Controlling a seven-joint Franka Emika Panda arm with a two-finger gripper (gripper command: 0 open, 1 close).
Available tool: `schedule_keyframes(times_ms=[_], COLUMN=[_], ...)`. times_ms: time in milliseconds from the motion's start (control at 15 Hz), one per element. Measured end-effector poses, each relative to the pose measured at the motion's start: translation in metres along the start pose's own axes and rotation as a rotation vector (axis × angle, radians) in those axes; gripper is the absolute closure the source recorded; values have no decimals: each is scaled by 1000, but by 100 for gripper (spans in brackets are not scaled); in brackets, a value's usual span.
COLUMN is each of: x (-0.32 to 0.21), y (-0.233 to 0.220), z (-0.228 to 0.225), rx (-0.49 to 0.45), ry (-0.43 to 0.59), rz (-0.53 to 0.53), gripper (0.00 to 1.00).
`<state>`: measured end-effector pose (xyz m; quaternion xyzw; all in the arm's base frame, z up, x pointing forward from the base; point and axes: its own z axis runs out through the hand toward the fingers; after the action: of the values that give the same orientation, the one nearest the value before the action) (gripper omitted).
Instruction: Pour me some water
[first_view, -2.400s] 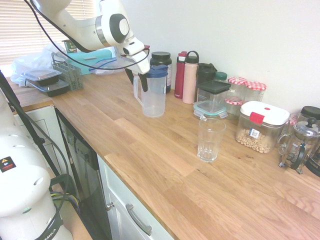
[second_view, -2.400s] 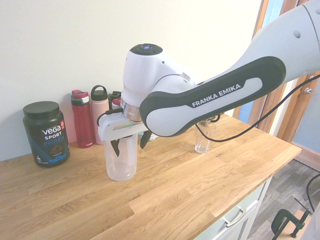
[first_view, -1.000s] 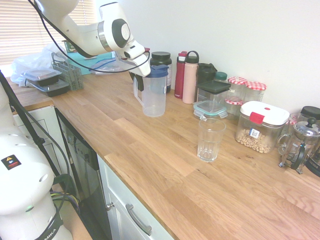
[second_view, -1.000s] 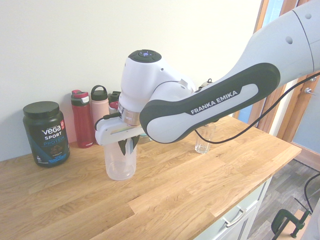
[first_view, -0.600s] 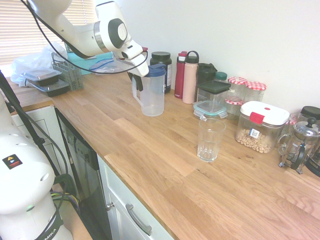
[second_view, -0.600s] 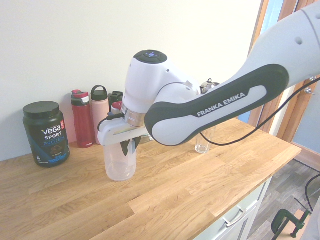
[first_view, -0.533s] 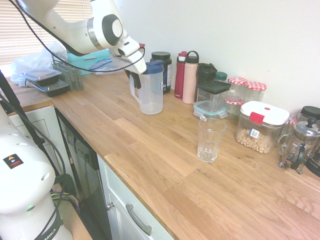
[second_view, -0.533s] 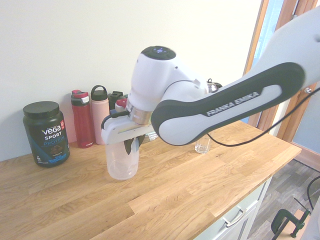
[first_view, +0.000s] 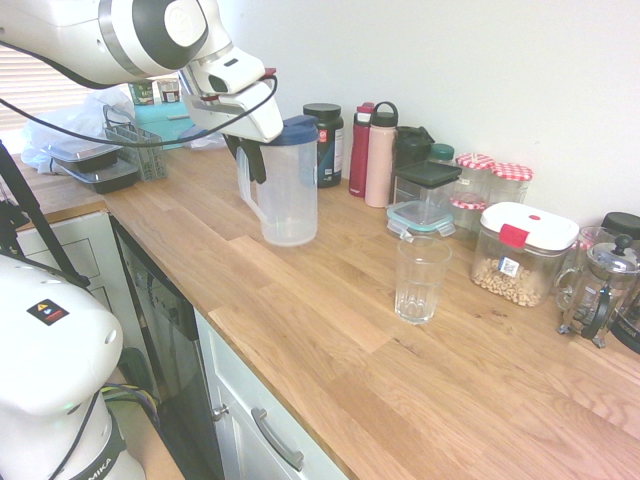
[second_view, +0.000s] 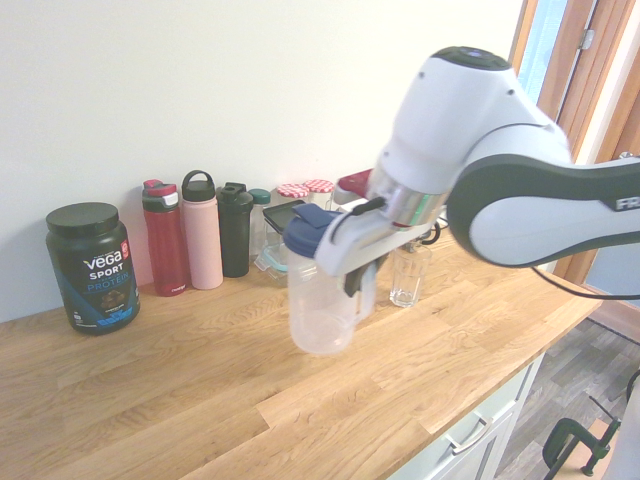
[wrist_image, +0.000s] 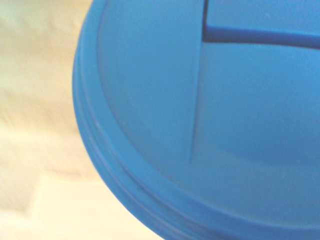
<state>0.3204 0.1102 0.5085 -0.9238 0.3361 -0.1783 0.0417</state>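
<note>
A clear plastic pitcher (first_view: 287, 195) with a blue lid (first_view: 297, 128) hangs upright just above the wooden counter (first_view: 330, 330). My gripper (first_view: 249, 158) is shut on the pitcher's handle on its left side. In the second exterior view the pitcher (second_view: 322, 300) and gripper (second_view: 358, 281) are left of the glass. The empty ribbed glass (first_view: 420, 278) stands on the counter to the pitcher's right, apart from it, and the glass (second_view: 408, 276) shows behind the arm. The blue lid (wrist_image: 225, 125) fills the wrist view. I cannot see water in the pitcher.
Along the wall stand a black protein tub (second_view: 92, 267), a red bottle (first_view: 361, 150), a pink bottle (first_view: 380, 155), a black shaker (second_view: 236, 228), red-lidded jars (first_view: 495, 180), a food container (first_view: 522, 252) and a French press (first_view: 600, 285). A dish rack (first_view: 135, 145) and trays sit at the far left.
The gripper shut on the pitcher's handle and lifted it. The arm has carried the pitcher away from the wall, toward the front of the counter and the glass.
</note>
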Motion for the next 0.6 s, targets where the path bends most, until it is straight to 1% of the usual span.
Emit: schedule_keyframes(times_ms=[267,400,467,600], x=[27,41,50,68], y=[85,144,177,228], z=[-35,-53,-58,-63], rx=[-7,-17,-10,28], ry=[-22,-74,-94,-103], rz=[-95,-150,-185,-229], gripper=[100,100,100,100])
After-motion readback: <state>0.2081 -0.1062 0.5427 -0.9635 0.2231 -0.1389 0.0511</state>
